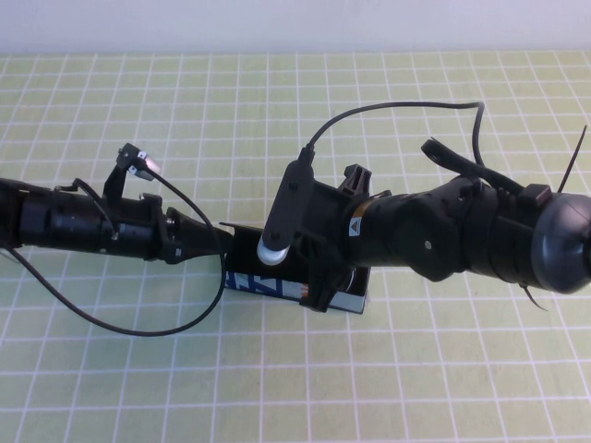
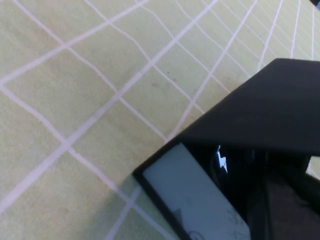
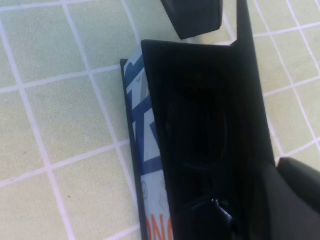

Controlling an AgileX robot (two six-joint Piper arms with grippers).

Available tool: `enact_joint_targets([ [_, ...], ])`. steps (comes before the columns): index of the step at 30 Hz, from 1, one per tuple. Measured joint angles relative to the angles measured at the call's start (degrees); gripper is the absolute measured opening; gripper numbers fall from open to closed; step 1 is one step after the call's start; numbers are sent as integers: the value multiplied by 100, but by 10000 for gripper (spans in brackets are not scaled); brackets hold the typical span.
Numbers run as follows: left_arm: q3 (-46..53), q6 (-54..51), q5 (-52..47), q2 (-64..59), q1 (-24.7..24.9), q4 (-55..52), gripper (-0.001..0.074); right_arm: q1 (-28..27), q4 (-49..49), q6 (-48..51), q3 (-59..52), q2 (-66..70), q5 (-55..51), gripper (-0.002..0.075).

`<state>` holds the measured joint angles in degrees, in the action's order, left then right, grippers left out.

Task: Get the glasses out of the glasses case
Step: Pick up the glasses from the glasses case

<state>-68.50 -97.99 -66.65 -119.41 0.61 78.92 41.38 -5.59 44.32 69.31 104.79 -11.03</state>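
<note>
Surface (image 1: 138, 388): green grid-patterned cloth, carrying the glasses case (image 1: 277, 281) at centre, lid up, its long axis running left to right between the two arms. Right hand (image 1: 319, 277): poised directly over the open case and the nearer of the two, with whether it is spread or closed impossible to tell; left hand (image 1: 220, 242): at the case's left end by the raised lid, its fingers closed. Glasses (image 3: 197, 130): dark-framed, lying inside the black-lined case along its length, just beneath the right hand, not yet lifted out.
</note>
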Motion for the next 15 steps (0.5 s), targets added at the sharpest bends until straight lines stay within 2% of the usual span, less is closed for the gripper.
enact_joint_targets([
  [7,-60,-27,109,-10,268,-11,-4,0,-35,0,0,0,0,1],
  [15,-60,15,283,-10,307,-272,-4,0,-138,-143,0,0,35,2],
])
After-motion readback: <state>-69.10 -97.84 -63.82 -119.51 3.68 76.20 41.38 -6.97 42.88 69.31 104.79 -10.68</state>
